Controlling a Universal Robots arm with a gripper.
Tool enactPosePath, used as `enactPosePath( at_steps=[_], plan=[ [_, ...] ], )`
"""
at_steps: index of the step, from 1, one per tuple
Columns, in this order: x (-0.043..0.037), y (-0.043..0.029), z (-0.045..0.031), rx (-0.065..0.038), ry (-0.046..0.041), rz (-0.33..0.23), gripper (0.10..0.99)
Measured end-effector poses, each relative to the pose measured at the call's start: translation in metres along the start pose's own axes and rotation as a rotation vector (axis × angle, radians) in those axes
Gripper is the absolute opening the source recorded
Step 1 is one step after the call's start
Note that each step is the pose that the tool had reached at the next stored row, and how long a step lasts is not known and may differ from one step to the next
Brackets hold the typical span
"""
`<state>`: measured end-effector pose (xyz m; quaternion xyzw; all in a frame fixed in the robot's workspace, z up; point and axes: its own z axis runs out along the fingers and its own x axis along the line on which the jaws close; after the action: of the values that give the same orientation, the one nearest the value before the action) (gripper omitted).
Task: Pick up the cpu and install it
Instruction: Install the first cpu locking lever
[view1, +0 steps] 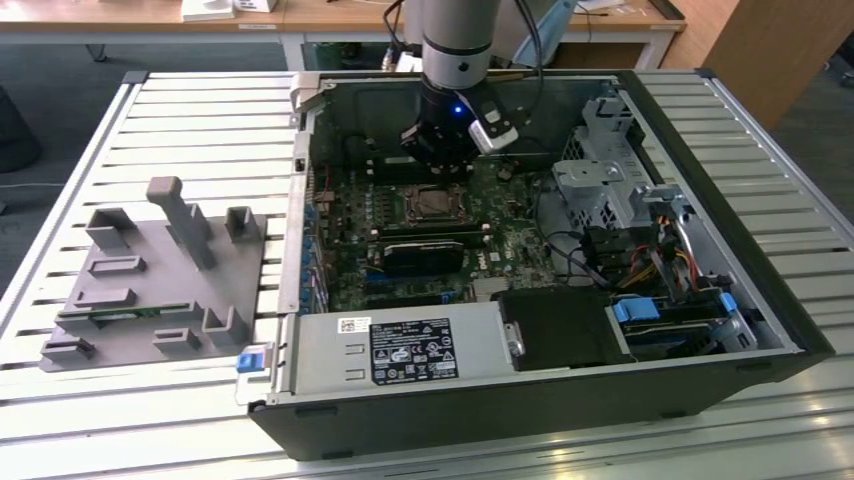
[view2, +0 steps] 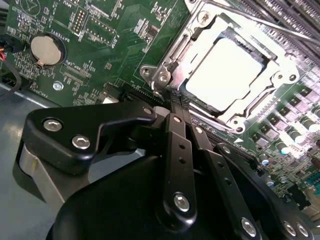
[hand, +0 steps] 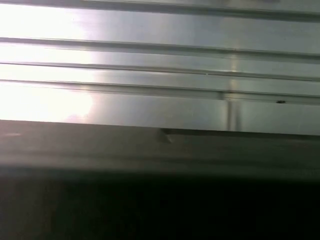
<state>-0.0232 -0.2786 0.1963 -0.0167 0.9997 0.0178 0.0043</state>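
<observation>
Sitting flat in the socket (view2: 227, 70) near the motherboard's (view2: 95, 30) middle, the cpu (view2: 225, 67); hanging just beside it, off one socket corner, the gripper (view2: 176, 100), fingers (view2: 172, 107) pinched together, gripping nothing.

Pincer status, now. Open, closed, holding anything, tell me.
Pincer: closed, fingers together, nothing held; its tip sits just beside the socket frame where the cpu lies seated.
</observation>
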Motion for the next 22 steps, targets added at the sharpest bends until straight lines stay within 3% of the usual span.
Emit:
enactPosePath(
  at_steps=[6, 12, 22],
  plan=[
    [-0.0003, 0.0006, -0.0019, -0.005, -0.0013, 0.000, 0.106],
    [-0.0002, 0.0009, -0.0144, -0.003, -0.0005, 0.000, 0.106],
    [-0.0001, -0.0024, -0.0151, -0.003, -0.0006, 0.000, 0.106]
  ],
)
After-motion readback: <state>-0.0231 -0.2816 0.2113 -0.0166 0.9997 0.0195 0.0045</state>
